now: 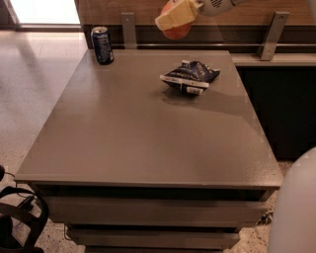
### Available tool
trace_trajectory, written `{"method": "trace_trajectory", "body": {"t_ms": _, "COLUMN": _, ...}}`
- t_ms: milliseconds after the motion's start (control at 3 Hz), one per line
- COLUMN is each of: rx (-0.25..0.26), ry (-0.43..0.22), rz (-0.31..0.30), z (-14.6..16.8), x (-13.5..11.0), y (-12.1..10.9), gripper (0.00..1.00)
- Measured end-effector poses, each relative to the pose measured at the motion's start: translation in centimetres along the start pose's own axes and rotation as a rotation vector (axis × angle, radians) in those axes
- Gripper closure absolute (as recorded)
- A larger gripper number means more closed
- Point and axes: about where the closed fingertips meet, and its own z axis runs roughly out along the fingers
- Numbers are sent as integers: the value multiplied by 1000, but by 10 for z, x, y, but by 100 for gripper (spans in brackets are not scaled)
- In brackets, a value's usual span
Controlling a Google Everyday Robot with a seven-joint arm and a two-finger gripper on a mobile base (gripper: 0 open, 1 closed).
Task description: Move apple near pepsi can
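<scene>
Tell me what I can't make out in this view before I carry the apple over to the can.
Camera view only:
- apple: mostly covered by the gripper, which holds it at the top edge, above the back of the table; stem hidden.
- arm: cut off by the top edge.
- pepsi can: markings too small to read.
- snack bag: print blurred.
- Lower right corner: a pale blurred shape blocks the floor.

Table (138, 148): pepsi can (102, 45) far-left, snack bag (190, 76) rear-right; gripper (173, 20) w/ apple (177, 32) above back edge.
</scene>
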Motion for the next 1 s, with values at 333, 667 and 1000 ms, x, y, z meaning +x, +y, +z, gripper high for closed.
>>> {"method": "trace_trajectory", "body": {"t_ms": 333, "rx": -3, "ry": 39, "rz": -6, "z": 43, "x": 11, "y": -27, "gripper": 100}}
{"method": "trace_trajectory", "body": {"t_ms": 667, "rx": 6, "ry": 87, "rz": -11, "z": 86, "x": 27, "y": -50, "gripper": 100}}
{"method": "trace_trajectory", "body": {"t_ms": 1000, "rx": 31, "ry": 127, "rz": -4, "z": 118, "x": 44, "y": -66, "gripper": 100}}
